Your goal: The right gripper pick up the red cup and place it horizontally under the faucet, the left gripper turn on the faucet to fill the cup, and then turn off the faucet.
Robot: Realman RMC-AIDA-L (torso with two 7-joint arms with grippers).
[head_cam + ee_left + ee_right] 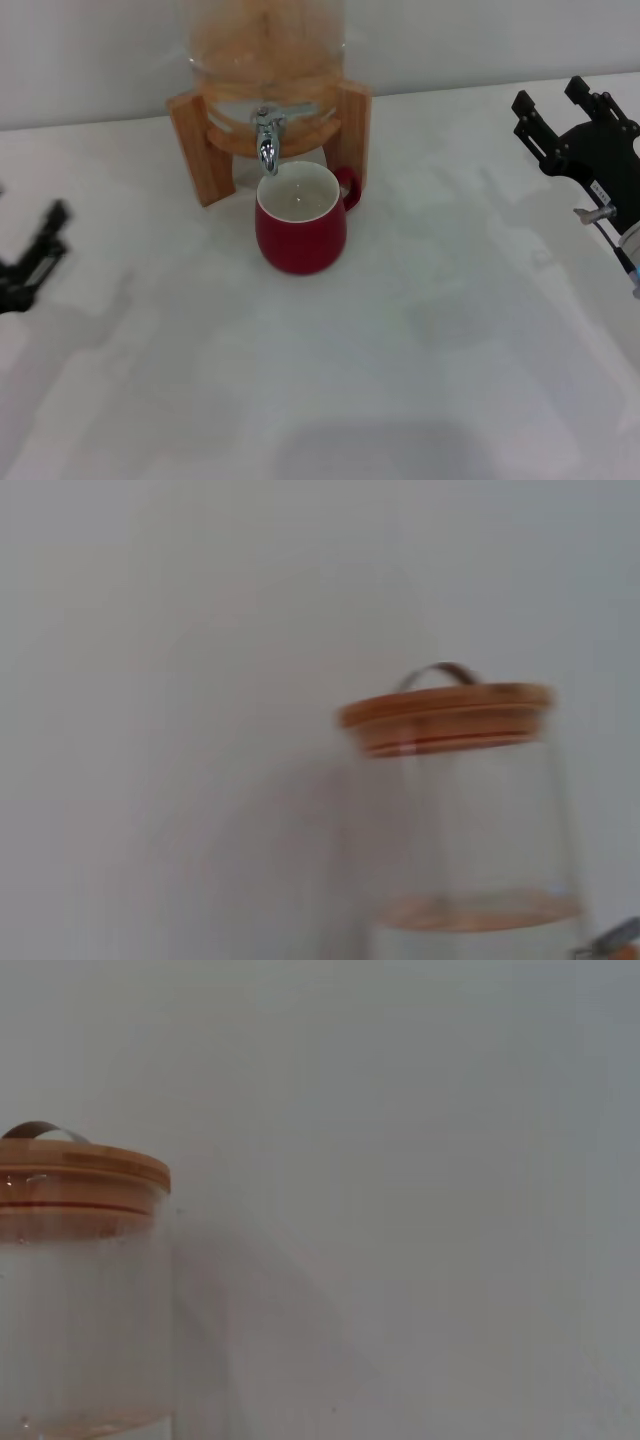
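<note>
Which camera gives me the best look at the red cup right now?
The head view. It shows the whole red cup upright on the table, directly under the faucet, its handle toward the robot's right. Neither wrist view shows the cup; both show only the upper dispenser and its wooden lid.

Red cup (300, 232) upright beneath the faucet (268, 136).

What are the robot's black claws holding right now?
Nothing. The left gripper and right gripper are both away from the glossy dark-red ceramic cup.
</note>
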